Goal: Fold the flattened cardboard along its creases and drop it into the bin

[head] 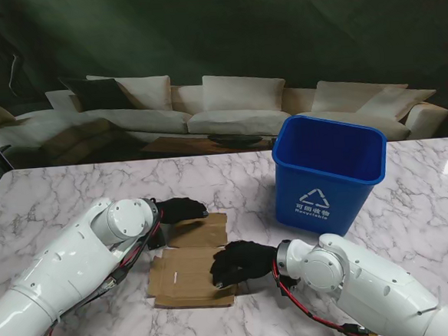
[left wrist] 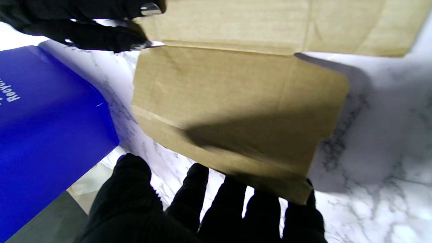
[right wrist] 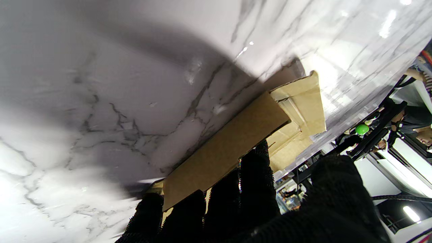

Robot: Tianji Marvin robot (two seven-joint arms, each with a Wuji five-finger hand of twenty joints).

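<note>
The brown cardboard (head: 186, 263) lies on the marble table, mostly flat, with its far flap (left wrist: 236, 111) tilted up along a crease and its right edge lifted. The blue bin (head: 328, 177) stands upright and open at its 2 o'clock, apart from it.

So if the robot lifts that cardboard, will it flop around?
Probably only at the creases: the cardboard lies flat in panels, so flaps may swing. It looks thin, likely light. The right robot hand pressing on it suggests it could slide on the smooth table.
</note>
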